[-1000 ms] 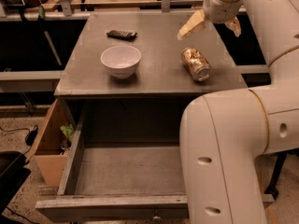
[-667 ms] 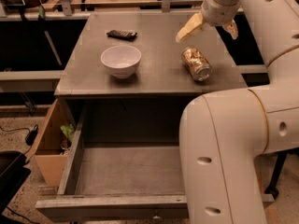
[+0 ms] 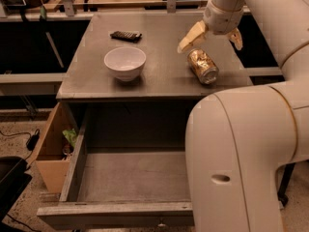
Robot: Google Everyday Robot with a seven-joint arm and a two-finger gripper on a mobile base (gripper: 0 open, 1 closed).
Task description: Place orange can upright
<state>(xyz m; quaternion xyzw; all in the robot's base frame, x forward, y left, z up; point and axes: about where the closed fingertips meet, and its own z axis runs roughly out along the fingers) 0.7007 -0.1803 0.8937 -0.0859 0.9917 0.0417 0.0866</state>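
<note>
The orange can (image 3: 203, 65) lies on its side on the right part of the grey tabletop (image 3: 159, 42), its silver end facing the front. My gripper (image 3: 210, 39) hangs just above and behind the can. Its two cream fingers are spread wide apart, one (image 3: 191, 36) to the can's left, the other (image 3: 236, 37) to its right, and hold nothing.
A white bowl (image 3: 125, 63) stands on the left part of the table. A dark flat object (image 3: 126, 35) lies behind it. An open empty drawer (image 3: 133, 178) juts out below the table front. A cardboard box (image 3: 53, 144) sits on the floor at left. My arm fills the right foreground.
My gripper has moved slightly down and toward the can. The can and bowl have not moved.
</note>
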